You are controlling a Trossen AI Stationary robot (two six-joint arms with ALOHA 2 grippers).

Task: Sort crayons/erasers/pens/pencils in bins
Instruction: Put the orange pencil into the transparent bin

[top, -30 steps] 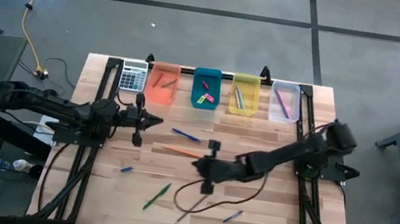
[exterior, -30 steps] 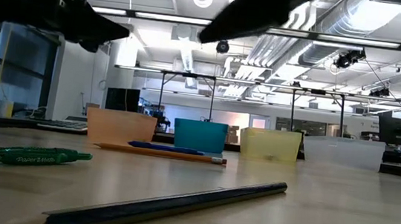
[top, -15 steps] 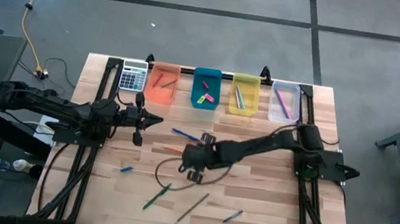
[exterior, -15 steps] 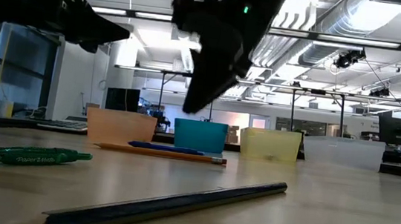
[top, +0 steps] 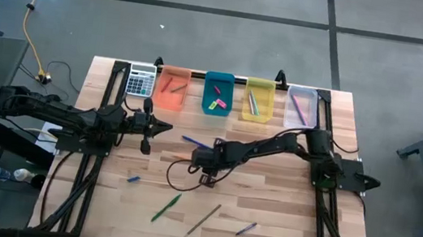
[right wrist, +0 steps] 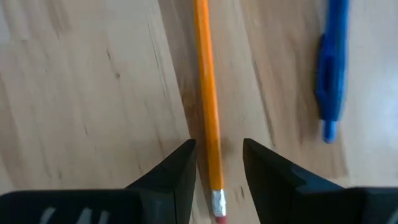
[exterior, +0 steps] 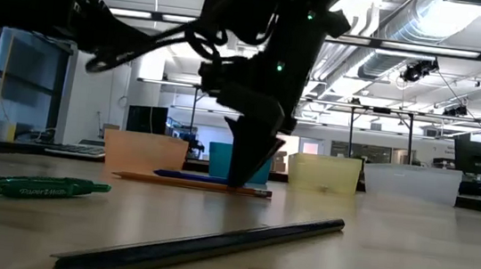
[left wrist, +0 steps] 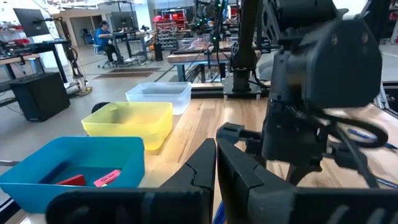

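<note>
Right wrist view: right gripper (right wrist: 217, 163) fingers straddle orange pencil (right wrist: 206, 106) (eraser end).

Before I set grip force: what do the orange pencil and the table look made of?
The orange pencil between the open right gripper fingers looks like glossy painted wood, with a metal ferrule and pink eraser tip. The table looks like bare light wood, grain and plank seams showing.

The thin pencil (right wrist: 207, 112) was bright orange with a silver band and pink tip; the slim plastic pen (right wrist: 329, 68) beside it was blue. The wooden desk (right wrist: 81, 93) was pale tan and streaked; the right end effector (right wrist: 217, 168) was black.
</note>
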